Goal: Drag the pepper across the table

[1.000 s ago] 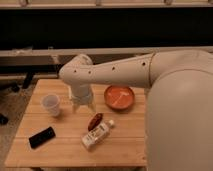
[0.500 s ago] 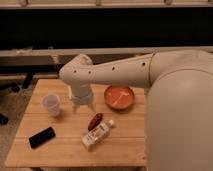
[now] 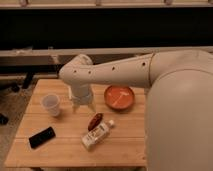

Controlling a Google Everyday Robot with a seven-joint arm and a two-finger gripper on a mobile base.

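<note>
The small dark red pepper [image 3: 95, 120] lies on the light wooden table [image 3: 65, 150], just beside the cap end of a white bottle [image 3: 96, 135]. My gripper [image 3: 83, 105] hangs from the white arm, which comes in from the right. It sits just up and left of the pepper, high over the tabletop. It does not hold the pepper.
An orange bowl [image 3: 119, 96] stands right of the gripper. A white cup [image 3: 51, 104] stands to its left. A black phone [image 3: 42, 137] lies near the front left. My arm covers the table's right side.
</note>
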